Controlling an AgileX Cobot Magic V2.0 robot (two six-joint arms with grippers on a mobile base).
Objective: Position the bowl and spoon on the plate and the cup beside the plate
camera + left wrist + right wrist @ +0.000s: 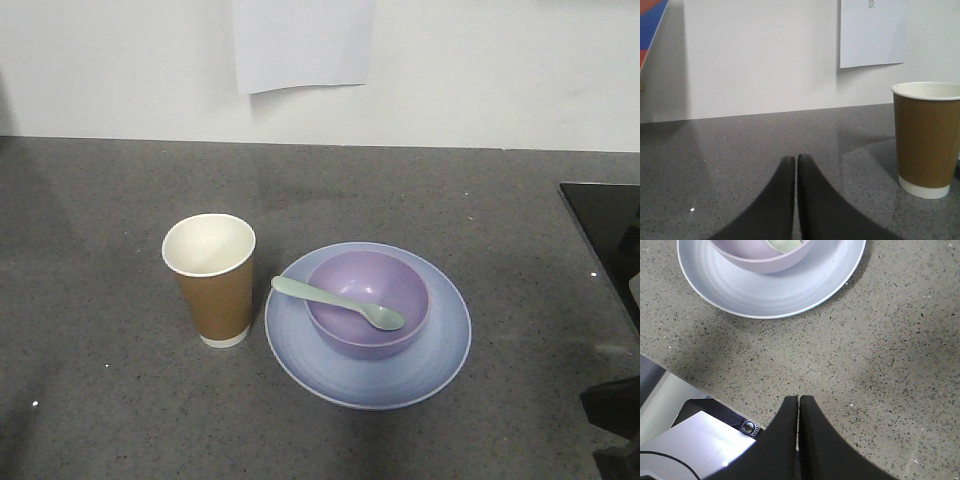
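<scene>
We see our 2 grippers pressed together and empty: the left gripper [796,162] with the tall brown paper cup [929,140] ahead to its right, the right gripper [799,402] with the shallow pale blue plastic plate [790,295] ahead on the grey speckled worktop [880,365]. The lavender plastic bowl [368,303] sits on the plate, the mint-green plastic spoon [337,302] resting across it. The layout looks complete to us; a careless left-arm swing could topple the cup.

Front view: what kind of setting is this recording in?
Probably a lab or test bench staged as a kitchen counter: a grey speckled countertop against a plain white wall with a taped paper sheet, holding only plastic tableware and a paper cup.
</scene>
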